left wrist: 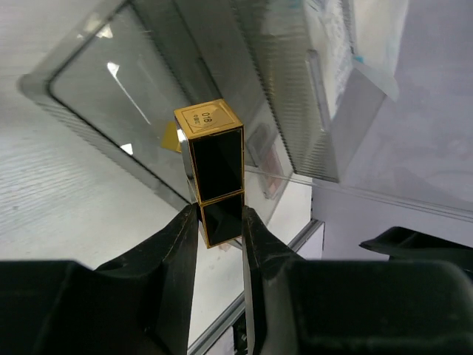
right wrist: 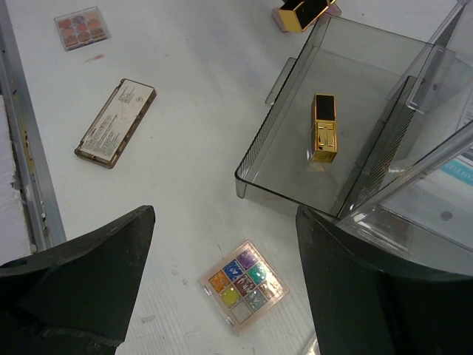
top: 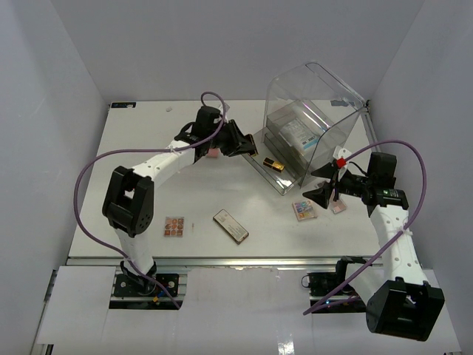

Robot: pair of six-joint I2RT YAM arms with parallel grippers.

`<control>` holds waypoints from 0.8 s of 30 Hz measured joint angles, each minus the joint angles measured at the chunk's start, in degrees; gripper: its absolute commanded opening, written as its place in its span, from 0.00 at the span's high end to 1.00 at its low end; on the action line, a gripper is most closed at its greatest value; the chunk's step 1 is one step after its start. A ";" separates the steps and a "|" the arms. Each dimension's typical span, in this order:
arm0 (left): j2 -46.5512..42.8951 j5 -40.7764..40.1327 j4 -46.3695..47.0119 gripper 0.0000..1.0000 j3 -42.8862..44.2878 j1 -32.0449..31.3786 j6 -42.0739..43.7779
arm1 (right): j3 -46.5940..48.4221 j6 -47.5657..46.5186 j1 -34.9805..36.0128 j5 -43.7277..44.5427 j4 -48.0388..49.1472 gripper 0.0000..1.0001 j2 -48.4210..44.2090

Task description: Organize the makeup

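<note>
My left gripper (left wrist: 220, 222) is shut on the lower end of a black-and-gold lipstick (left wrist: 214, 166) and holds it just in front of the pulled-out smoky drawer (left wrist: 89, 96). In the top view the left gripper (top: 250, 145) is at the drawer's left end. A second lipstick (top: 272, 164) lies inside the drawer; it also shows in the right wrist view (right wrist: 323, 127). My right gripper (right wrist: 225, 222) is open and empty above a multicolour eyeshadow palette (right wrist: 243, 286). A pink palette (top: 174, 226) and a long dark compact (top: 230, 225) lie at the front. A white packet with blue print (top: 299, 134) sits inside the box.
The tall clear acrylic drawer box (top: 314, 111) stands at the back right, its lowest drawer (right wrist: 266, 174) pulled out toward the middle. A small pink item (top: 338, 207) lies beside my right gripper (top: 321, 183). Another small pink thing (top: 213, 154) lies under the left wrist.
</note>
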 measured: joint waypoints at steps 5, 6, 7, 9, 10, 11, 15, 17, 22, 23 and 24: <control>0.98 -0.52 0.41 0.79 3.13 -2.94 -0.40 | -0.02 0.00 -0.32 -0.38 0.00 0.16 0.00; 1.59 -0.60 0.63 0.76 3.95 -3.38 -0.50 | -0.02 0.00 -0.35 -0.39 0.00 0.16 0.00; 2.55 -0.60 0.69 0.74 5.00 -3.79 -0.59 | -0.02 0.00 -0.37 -0.39 0.00 0.16 0.01; 5.21 -0.52 0.78 0.68 7.65 -4.55 -0.73 | -0.02 0.00 -0.41 -0.40 0.00 0.16 0.02; 6.79 -0.46 0.91 0.64 9.14 -4.89 -0.77 | -0.02 0.00 -0.43 -0.41 0.00 0.16 0.03; 8.50 -0.36 0.92 0.62 10.65 -5.12 -0.75 | -0.02 0.00 -0.48 -0.44 0.00 0.16 0.04; 14.59 0.18 1.38 0.54 15.53 -5.56 -0.53 | -0.04 0.00 -1.05 -0.72 0.00 0.16 0.07; 16.96 0.62 1.19 0.44 17.58 -5.66 -0.43 | -0.04 0.00 -1.17 -0.85 0.00 0.16 0.07; 19.31 1.71 1.39 0.02 20.87 -5.64 0.93 | -0.43 0.00 -1.17 -1.04 0.01 0.16 0.07; 19.28 2.07 1.46 0.02 21.12 -5.63 1.44 | -0.60 -0.01 -1.17 -1.04 0.00 0.16 0.07; 19.21 2.25 1.65 0.02 21.30 -5.61 1.85 | -0.75 -0.02 -1.18 -1.04 0.00 0.16 0.09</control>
